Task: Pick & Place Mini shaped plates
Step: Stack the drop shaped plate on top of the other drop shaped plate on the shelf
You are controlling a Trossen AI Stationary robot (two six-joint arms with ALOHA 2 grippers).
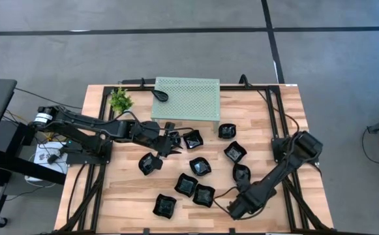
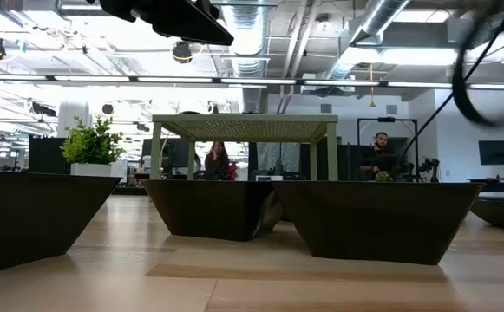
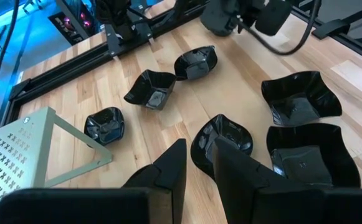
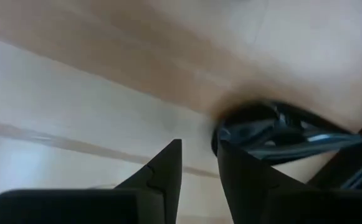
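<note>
Several small black glossy plates of varied shapes lie on the wooden table (image 1: 130, 196), among them one (image 1: 192, 138) beside my left gripper and one (image 1: 200, 166) at mid-table. A black spoon-like object sits on top of the pale green perforated rack (image 1: 186, 98). My left gripper (image 1: 173, 143) hovers near the rack's front edge, slightly open and holding nothing. In its wrist view a leaf-shaped plate (image 3: 221, 140) lies just past the fingertips (image 3: 199, 146). My right gripper (image 1: 237, 206) rests low at the table's near side, slightly open, close above the wood.
A small potted plant (image 1: 119, 99) stands left of the rack. Black frame rails (image 1: 98, 130) and cables run along the table's sides. In the low view two plates (image 2: 217, 208) (image 2: 377, 217) fill the foreground before the rack (image 2: 247, 128). People sit in the room beyond.
</note>
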